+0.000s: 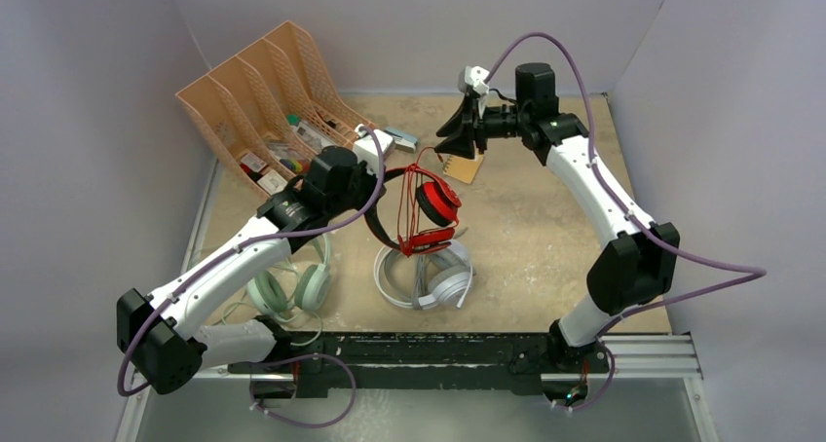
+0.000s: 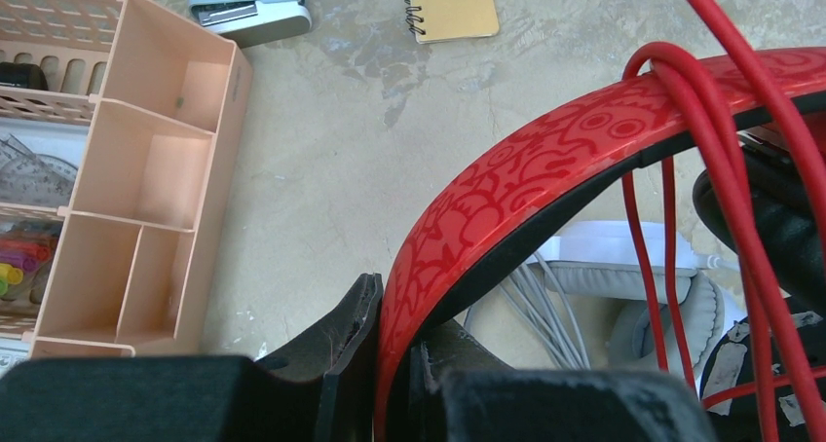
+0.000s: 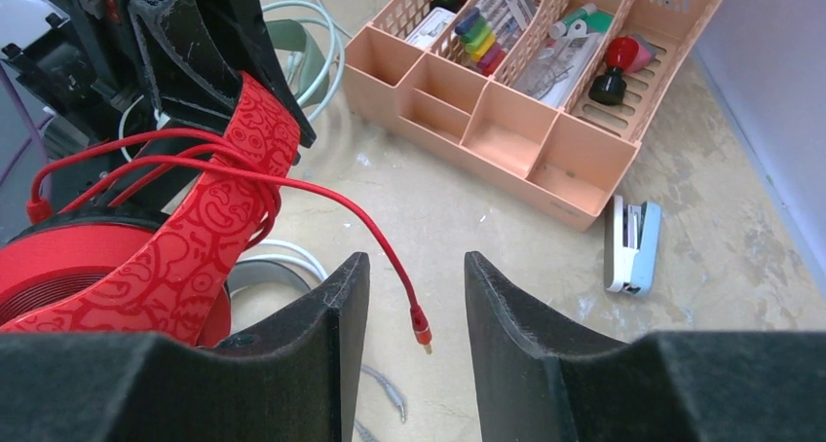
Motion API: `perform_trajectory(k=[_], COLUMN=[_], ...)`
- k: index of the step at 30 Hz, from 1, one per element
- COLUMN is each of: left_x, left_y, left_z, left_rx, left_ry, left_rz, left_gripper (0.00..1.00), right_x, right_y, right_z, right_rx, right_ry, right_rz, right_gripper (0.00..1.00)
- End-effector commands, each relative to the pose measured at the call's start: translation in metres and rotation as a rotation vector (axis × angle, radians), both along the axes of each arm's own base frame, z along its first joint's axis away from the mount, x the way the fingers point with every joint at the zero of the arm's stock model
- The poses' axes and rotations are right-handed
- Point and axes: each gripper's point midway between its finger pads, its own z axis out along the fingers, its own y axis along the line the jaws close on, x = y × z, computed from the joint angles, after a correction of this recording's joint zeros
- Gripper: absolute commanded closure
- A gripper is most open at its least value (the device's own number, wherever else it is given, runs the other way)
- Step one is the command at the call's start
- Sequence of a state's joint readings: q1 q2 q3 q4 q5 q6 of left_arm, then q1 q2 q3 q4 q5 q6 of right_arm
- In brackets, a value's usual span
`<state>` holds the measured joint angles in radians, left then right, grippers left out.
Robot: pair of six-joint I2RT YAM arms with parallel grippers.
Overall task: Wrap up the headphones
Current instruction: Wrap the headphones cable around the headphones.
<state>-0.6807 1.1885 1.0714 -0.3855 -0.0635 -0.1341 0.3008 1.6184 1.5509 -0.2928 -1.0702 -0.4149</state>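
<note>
My left gripper (image 1: pixel 387 211) (image 2: pixel 394 306) is shut on the red-and-black headphones (image 1: pixel 433 206), pinching the patterned red headband (image 2: pixel 545 160) and holding the set above the table. The red cord (image 2: pixel 726 140) loops over the headband. Its plug end (image 3: pixel 422 337) hangs free between the fingers of my open right gripper (image 3: pixel 417 267) (image 1: pixel 456 140), touching neither. The white headphones (image 1: pixel 426 276) with their grey cord lie on the table below the red set. The mint-green headphones (image 1: pixel 290 288) lie at the near left, partly under my left arm.
A peach desk organizer (image 1: pixel 263 101) (image 3: pixel 506 111) with pens and small items stands at the back left. A blue-and-white stapler (image 1: pixel 397 138) (image 3: pixel 633 233) and a tan spiral notebook (image 1: pixel 466 166) (image 2: pixel 450 4) lie near the back middle. Walls close in three sides.
</note>
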Motion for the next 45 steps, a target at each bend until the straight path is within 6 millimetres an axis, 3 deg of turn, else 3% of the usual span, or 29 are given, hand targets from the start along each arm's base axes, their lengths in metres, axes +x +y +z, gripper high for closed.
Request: perform_trajectory(k=[1, 8, 12, 34, 38, 41, 45], left_x=[0.006, 0.006, 0.006, 0.005, 0.004, 0.005, 0.013], left_y=[-0.008, -0.008, -0.008, -0.009, -0.008, -0.007, 0.002], left_z=[0.058, 0.056, 0.056, 0.059, 0.061, 0.066, 0.093], left_rx=[-0.126, -0.128, -0.128, -0.137, -0.136, -0.123, -0.089], left_ry=[-0.123, -0.118, -0.118, -0.121, -0.129, -0.167, -0.305], left_rz=[-0.012, -0.012, -0.013, -0.018, -0.019, -0.03, -0.027], left_gripper=[1.0, 1.0, 1.0, 1.0, 1.0, 1.0, 1.0], right_x=[-0.003, -0.003, -0.002, -0.006, -0.005, -0.002, -0.004], right_y=[0.006, 0.008, 0.008, 0.016, 0.017, 0.021, 0.03], right_z=[0.008, 0.006, 0.005, -0.004, -0.005, 0.0, 0.005], right_rx=[0.03, 0.036, 0.036, 0.047, 0.046, 0.077, 0.116], right_ry=[-0.047, -0.04, -0.041, -0.023, -0.014, 0.071, 0.24], right_rz=[0.05, 0.063, 0.06, 0.1, 0.095, 0.076, 0.075], right_gripper=[0.58, 0.64, 0.73, 0.69, 0.79, 1.0, 1.0])
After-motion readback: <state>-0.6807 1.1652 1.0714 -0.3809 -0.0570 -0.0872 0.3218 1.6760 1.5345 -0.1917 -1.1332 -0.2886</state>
